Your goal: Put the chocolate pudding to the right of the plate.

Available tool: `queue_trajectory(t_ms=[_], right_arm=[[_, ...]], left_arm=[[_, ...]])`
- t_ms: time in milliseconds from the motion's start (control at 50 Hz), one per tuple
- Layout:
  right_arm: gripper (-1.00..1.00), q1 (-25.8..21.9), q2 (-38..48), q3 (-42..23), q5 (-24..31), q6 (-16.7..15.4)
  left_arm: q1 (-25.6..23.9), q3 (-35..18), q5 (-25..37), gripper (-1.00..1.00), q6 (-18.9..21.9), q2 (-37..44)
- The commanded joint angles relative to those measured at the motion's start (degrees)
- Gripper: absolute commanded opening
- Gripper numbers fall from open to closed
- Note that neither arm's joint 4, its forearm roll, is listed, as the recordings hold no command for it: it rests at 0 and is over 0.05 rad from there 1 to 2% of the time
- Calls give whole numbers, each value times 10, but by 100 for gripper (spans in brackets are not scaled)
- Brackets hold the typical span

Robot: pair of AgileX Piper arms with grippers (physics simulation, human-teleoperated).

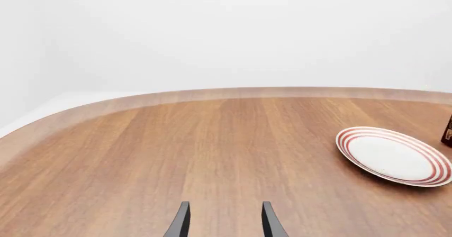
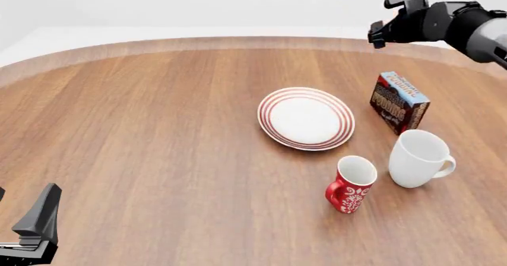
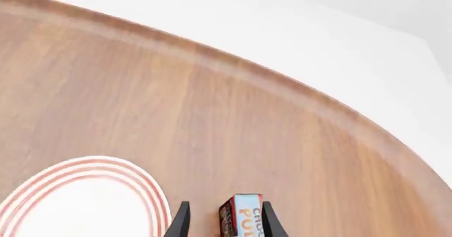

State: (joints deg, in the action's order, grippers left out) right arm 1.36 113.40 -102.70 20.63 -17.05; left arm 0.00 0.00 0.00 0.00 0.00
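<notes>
The chocolate pudding [image 2: 398,101] stands on the table just right of the red-ringed white plate [image 2: 306,118]. My right gripper [image 2: 379,33] hangs high above the table's far right side, open and empty. In the right wrist view its fingertips [image 3: 182,218] frame the pudding's light-blue top [image 3: 247,216] far below, with the plate's rim [image 3: 145,187] beside it. My left gripper [image 2: 32,230] is open and empty low at the near left corner. The left wrist view shows the left gripper [image 1: 224,224], the plate [image 1: 392,155] and a sliver of the pudding [image 1: 447,131].
A white mug [image 2: 420,158] stands just in front of the pudding. A red patterned mug [image 2: 351,184] stands to its left, in front of the plate. The curved far table edge [image 2: 237,42] runs behind them.
</notes>
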Motion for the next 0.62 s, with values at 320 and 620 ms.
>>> queue_trajectory(t_ms=[320, 620], right_arm=[[100, -119, -807, 419, -1, 96], [100, -83, -918, 451, 88, 113]], left_arm=[[0, 0, 0, 100, 0, 0], [0, 0, 0, 100, 0, 0]])
